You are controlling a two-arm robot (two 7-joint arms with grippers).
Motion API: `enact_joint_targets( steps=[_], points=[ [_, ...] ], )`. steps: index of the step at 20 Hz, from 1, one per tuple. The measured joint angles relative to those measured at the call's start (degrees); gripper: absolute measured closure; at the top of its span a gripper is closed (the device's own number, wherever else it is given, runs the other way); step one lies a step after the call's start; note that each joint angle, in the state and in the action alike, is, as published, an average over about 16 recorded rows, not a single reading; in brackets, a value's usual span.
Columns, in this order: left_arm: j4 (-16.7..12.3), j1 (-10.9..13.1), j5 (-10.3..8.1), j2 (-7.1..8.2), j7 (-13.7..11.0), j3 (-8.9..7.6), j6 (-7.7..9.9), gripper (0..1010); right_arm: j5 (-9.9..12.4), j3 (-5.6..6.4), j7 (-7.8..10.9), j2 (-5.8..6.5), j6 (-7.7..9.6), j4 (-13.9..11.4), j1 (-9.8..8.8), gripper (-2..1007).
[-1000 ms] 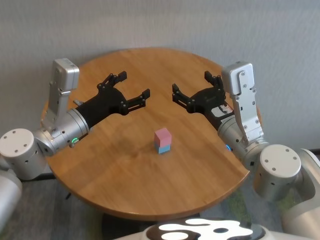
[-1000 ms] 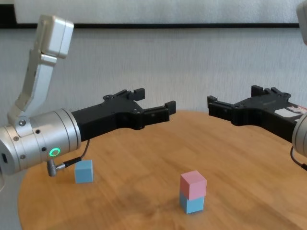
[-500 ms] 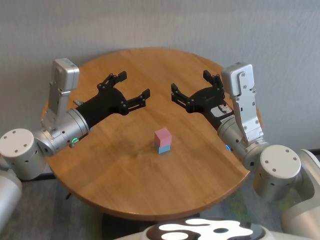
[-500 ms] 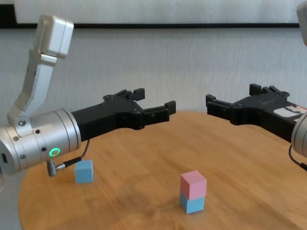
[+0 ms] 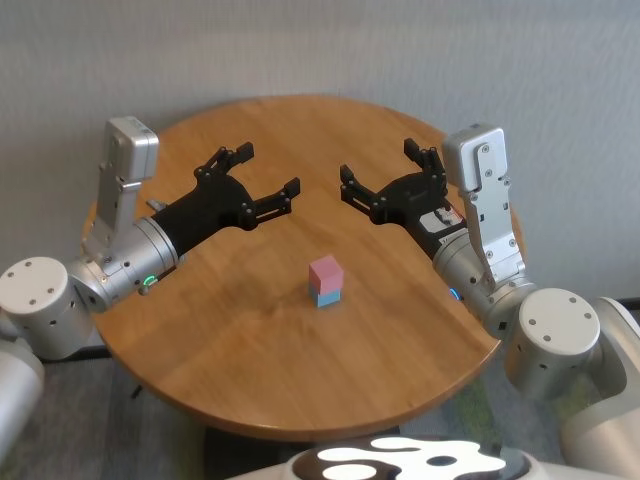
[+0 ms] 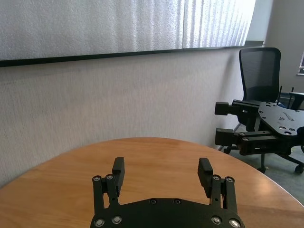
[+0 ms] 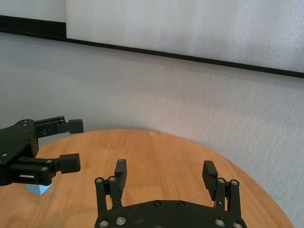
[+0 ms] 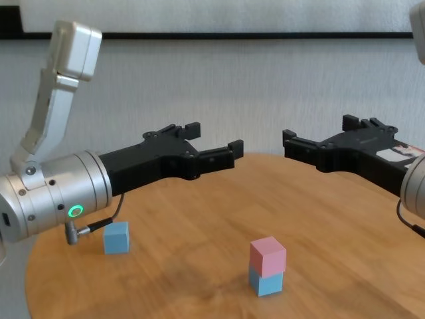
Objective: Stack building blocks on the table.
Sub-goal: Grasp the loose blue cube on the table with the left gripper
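Observation:
A pink block (image 5: 325,271) sits on a light blue block (image 5: 325,297) near the middle of the round wooden table (image 5: 300,385); the stack also shows in the chest view (image 8: 267,256). A second light blue block (image 8: 116,237) lies alone at the table's left, beneath my left forearm; the right wrist view (image 7: 39,188) shows it too, and in the head view the arm hides it. My left gripper (image 5: 268,170) is open and empty above the table, behind and left of the stack. My right gripper (image 5: 378,172) is open and empty, behind and right of the stack, facing the left one.
A grey wall stands close behind the table. A black office chair (image 6: 259,71) stands beyond the table's right side. The table's front half (image 8: 199,219) holds only the stack and the loose block.
My right gripper has drifted slightly toward the left, nearer the table's middle. The left arm and the blocks have not moved.

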Motion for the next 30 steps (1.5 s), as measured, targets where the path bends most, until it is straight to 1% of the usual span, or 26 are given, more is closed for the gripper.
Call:
enact_joint_targets(
  steps=[18, 21, 25, 28, 30],
  points=[
    [0.0, 0.0, 0.00, 0.00, 0.0, 0.00, 0.01, 8, 0.1, -0.02, 0.06, -0.05, 0.12, 0.0, 0.07, 0],
    [-0.3, 0.1, -0.11, 0.02, 0.3, -0.05, 0.37, 8, 0.1, -0.04, 0.04, -0.04, 0.13, 0.0, 0.06, 0],
    [-1.8, 1.1, -0.45, 0.06, 2.1, -0.40, 1.95, 8, 0.1, -0.05, 0.03, -0.03, 0.14, 0.0, 0.05, 0],
    [-3.9, 2.5, -0.73, 0.09, 4.4, -0.86, 4.07, 8, 0.1, -0.06, 0.02, -0.02, 0.14, 0.0, 0.03, 0],
    [-5.7, 3.7, -0.85, 0.12, 6.4, -1.24, 5.90, 8, 0.1, -0.07, 0.02, -0.02, 0.14, 0.0, 0.03, 0]
  ],
)
